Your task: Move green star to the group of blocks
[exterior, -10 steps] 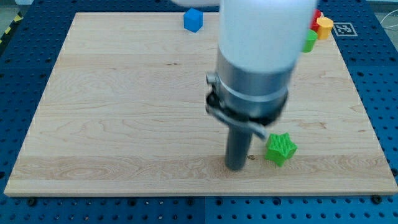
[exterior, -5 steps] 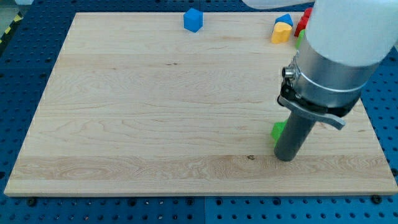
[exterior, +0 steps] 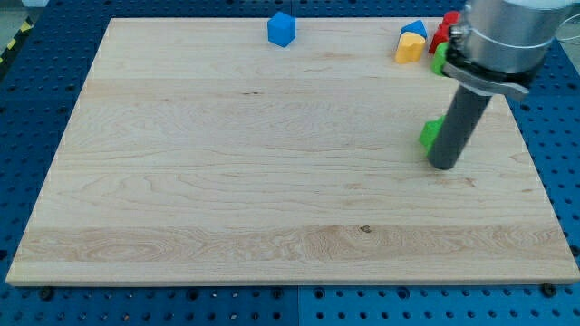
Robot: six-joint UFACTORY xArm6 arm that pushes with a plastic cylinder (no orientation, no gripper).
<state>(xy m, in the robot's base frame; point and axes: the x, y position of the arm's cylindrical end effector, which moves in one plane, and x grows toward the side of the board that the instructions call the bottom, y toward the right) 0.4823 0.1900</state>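
Board: wooden board (exterior: 227, 181) is lying flat on a blue perforated table (exterior: 27, 109); every place below is being given relative to this board.
Rod: my dark rod (exterior: 458, 122) is standing upright over the board's right-hand part, hanging from a grey collar (exterior: 494, 45) near the board's top right corner.
Tip: my tip (exterior: 442, 165) is resting on the board, right of centre and a little below mid-height.
Hand state: I am carrying no gripper, so nothing is opening or closing; the rod is simply pressing against the star's near side.
Green star: green star (exterior: 431, 134) is sitting on the board's right-hand part, touching the rod's far side; the rod is hiding most of it, so only a green edge is showing.
Group of blocks: group of blocks is sitting at the board's top right corner, well apart from the star, towards the view's top.
Group members: yellow heart-like block (exterior: 410, 47) and blue block (exterior: 414, 30) are touching each other; red block (exterior: 444, 29) and a second green block (exterior: 439, 62) are showing just beside the collar, their shapes being cut off by it.
Blue cube: blue cube (exterior: 282, 29) is standing alone at the board's top edge, around the middle, well apart from the group and the star.
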